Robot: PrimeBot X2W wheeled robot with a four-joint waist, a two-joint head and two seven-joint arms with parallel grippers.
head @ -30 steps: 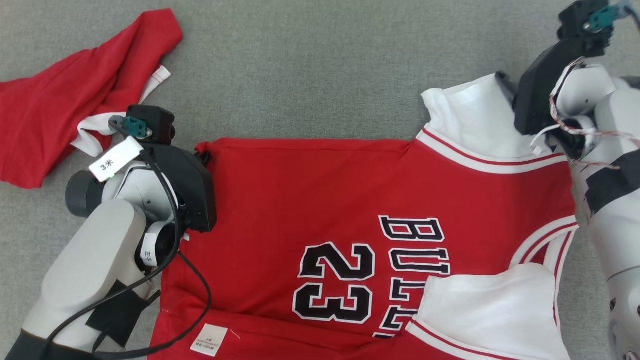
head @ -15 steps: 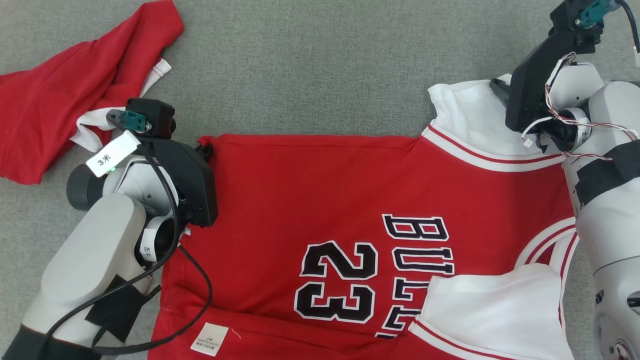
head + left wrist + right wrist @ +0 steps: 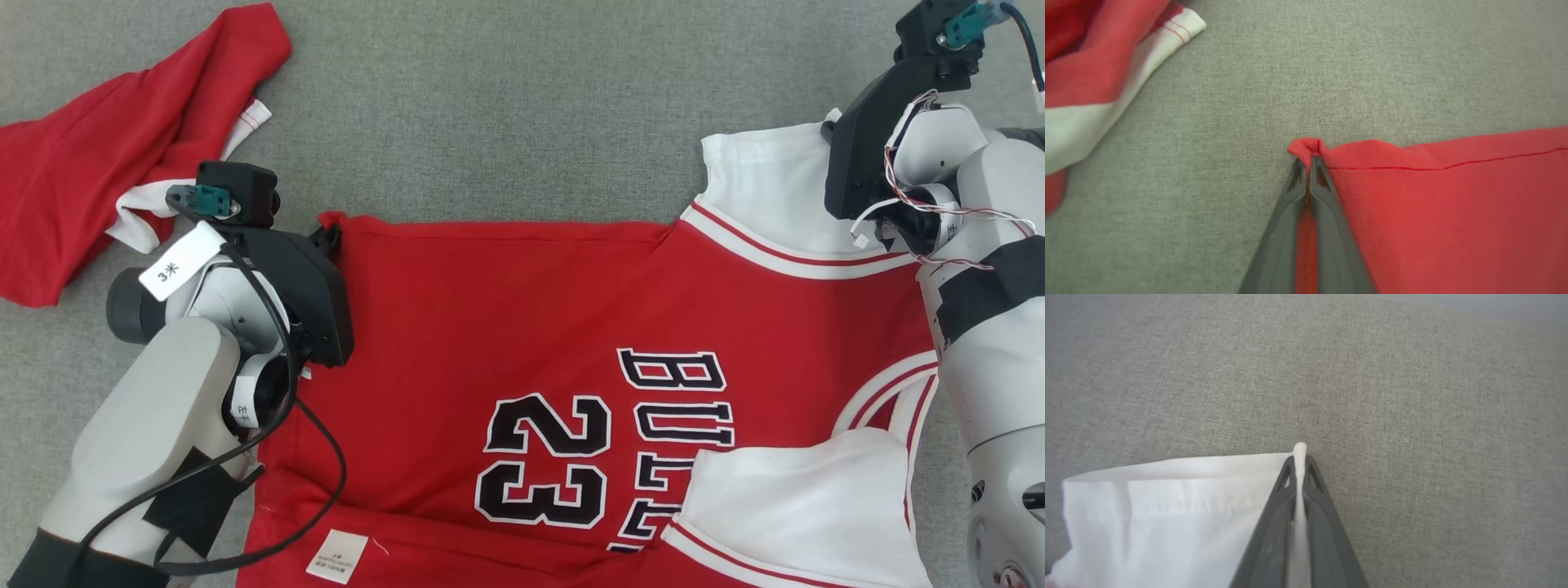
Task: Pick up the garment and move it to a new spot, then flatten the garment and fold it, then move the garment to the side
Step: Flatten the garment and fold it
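Jersey (image 3: 522,302) lies spread front-up on grey tabletop (image 3: 490,98), hem toward robot's left, shoulders toward its right, number sideways. Left claw (image 3: 1309,161) is clamped tight on the far hem corner, red cloth bunched at the tips. Right claw (image 3: 1299,457) is clamped on the far corner of the white shoulder flap (image 3: 1167,498), a thin white fold poking past the tips. Both grips sit on the far edge, well apart, likely so the arms can pull it taut or lift it evenly for a fold toward the near side. Near white flap (image 3: 784,490) lies loose over the lettering. Second red garment (image 3: 98,155) sits crumpled at far left.
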